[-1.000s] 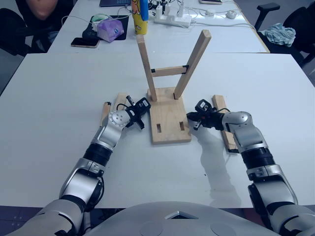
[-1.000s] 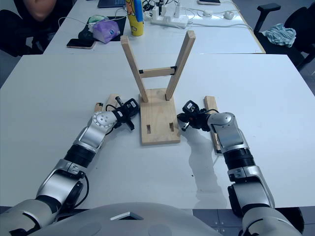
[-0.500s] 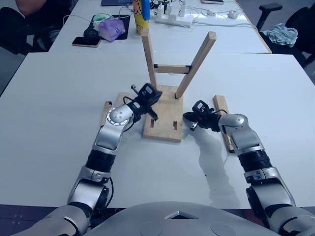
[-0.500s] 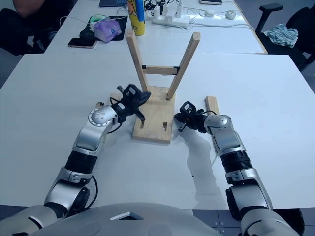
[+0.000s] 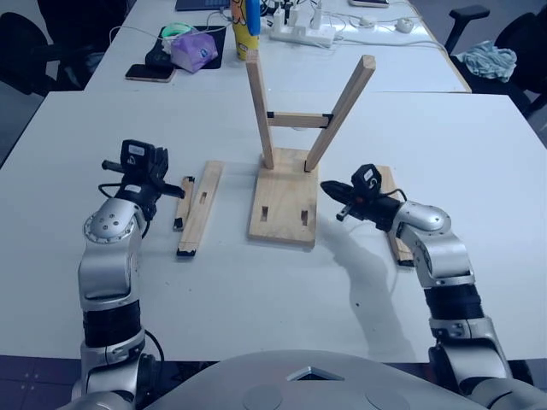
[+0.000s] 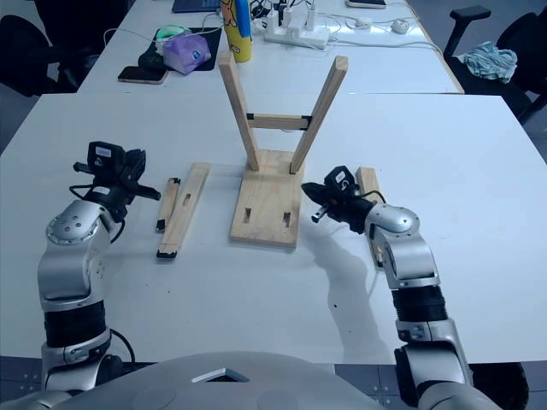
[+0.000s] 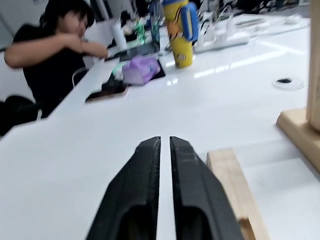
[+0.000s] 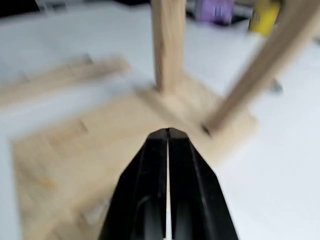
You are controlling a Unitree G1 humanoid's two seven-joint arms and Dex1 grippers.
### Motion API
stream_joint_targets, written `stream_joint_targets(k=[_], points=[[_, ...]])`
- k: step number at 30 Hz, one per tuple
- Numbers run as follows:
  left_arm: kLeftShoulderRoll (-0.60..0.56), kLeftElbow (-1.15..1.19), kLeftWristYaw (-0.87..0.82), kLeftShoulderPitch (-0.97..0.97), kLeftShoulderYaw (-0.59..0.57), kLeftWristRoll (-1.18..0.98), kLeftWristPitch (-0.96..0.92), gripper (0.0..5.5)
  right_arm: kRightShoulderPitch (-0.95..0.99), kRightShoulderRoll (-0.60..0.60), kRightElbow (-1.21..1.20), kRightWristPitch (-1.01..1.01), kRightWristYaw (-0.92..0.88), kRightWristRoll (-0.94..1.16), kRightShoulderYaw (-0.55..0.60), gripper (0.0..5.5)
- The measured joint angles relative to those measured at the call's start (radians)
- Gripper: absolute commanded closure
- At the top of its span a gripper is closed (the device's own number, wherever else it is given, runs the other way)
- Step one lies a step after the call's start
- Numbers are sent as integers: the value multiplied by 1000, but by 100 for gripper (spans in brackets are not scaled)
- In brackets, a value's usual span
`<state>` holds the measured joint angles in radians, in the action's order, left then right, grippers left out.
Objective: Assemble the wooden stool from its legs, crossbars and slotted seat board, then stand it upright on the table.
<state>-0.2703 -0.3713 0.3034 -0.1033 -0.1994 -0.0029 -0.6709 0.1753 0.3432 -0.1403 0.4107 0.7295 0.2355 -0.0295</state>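
The slotted seat board (image 5: 283, 193) lies flat at the middle of the white table (image 5: 256, 286). Two legs stand in its far end: the left leg (image 5: 259, 115) and the right leg (image 5: 342, 107) lean apart toward their tops and are joined partway up by a crossbar (image 5: 297, 120). The two slots (image 5: 264, 213) at the board's near end are open. Just left of the board a loose leg (image 5: 202, 205) lies flat, and a thinner stick with dark ends (image 5: 182, 205) lies against its outer side. Another wooden piece (image 5: 399, 248) lies to the right of the board, partly under the right forearm. The right gripper (image 8: 167, 131) points at the board's right edge near the foot of the right leg, its fingers pressed together with nothing between them. The left gripper (image 7: 165, 140) is held left of the loose pieces, its fingers almost closed with only a thin slit between them, holding nothing. On the table behind (image 5: 385, 64) are a yellow bottle (image 5: 245, 26), a power strip (image 5: 301, 32), a purple pouch (image 5: 193, 49) and a phone (image 5: 149, 73).
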Motion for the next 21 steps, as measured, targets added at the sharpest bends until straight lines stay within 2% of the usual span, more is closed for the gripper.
stream_joint_targets(k=[8,12,21], points=[[58,104,-44,12,-33,-87,-119,353,-37,-109,-107,86,-128,46,-69,550],[54,160,-41,12,6,-96,-133,353,-45,-114,-124,92,-139,48,-97,550],[26,239,-42,21,1,-125,-132,353,-42,-109,-124,103,-148,56,-103,550]])
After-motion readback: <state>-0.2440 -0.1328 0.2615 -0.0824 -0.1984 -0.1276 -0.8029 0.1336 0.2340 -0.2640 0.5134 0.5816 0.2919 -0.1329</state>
